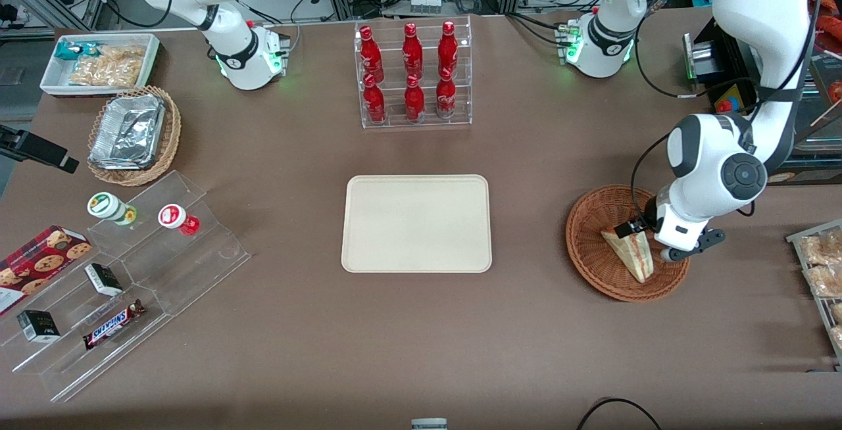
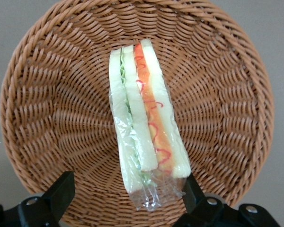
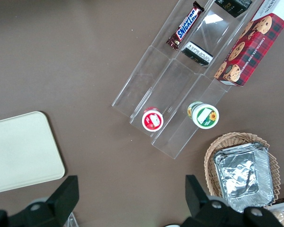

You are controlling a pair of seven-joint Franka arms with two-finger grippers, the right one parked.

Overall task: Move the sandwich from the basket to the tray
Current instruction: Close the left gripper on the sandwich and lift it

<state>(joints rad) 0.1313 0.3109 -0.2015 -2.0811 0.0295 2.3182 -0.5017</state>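
Hand point(image 2: 128, 196), fingers spread, straddles the sandwich point(image 2: 144, 127) lying in the basket point(image 2: 42, 104).

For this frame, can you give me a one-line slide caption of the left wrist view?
Open gripper poised over the wrapped sandwich lying in the wicker basket, fingers spread either side of it.

front view overhead, wrist view close above basket point(image 2: 47, 118)

A plastic-wrapped sandwich point(image 1: 631, 253) wedge is seen lying in the round wicker basket point(image 1: 595, 240). The empty cream tray point(image 1: 416, 223) is laid flat beside the basket, well apart, toward the parked arm's end.
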